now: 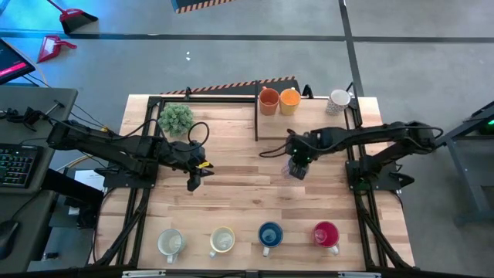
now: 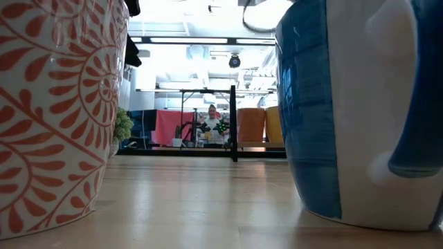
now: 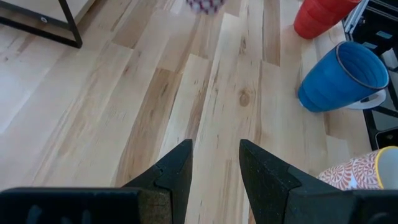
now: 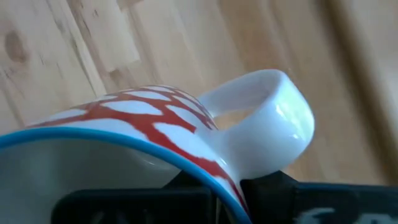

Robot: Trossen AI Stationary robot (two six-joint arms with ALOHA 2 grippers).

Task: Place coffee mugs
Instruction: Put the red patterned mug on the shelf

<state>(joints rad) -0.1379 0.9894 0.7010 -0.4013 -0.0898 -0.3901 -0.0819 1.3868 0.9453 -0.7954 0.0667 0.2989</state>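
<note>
Four mugs stand in a row near the table's near edge: white, cream, blue and red-pink. At the far edge stand two orange mugs and a white mug. My right gripper is over the table's middle, shut on a red-and-white patterned mug with a blue rim. My left gripper hangs open over bare wood left of the middle, touching nothing. The low view is filled by the patterned cream mug and the blue mug. My right gripper pinches the patterned mug's rim right beside its white handle, one finger inside the mug and one outside. The fingers come from above. The mug sits tilted in the hold. Whether its base touches the table, I cannot tell.
A small green plant stands at the table's far left. A black frame runs along the far edge and juts toward the middle. Bare wood lies between the two grippers and in front of the near row of mugs.
</note>
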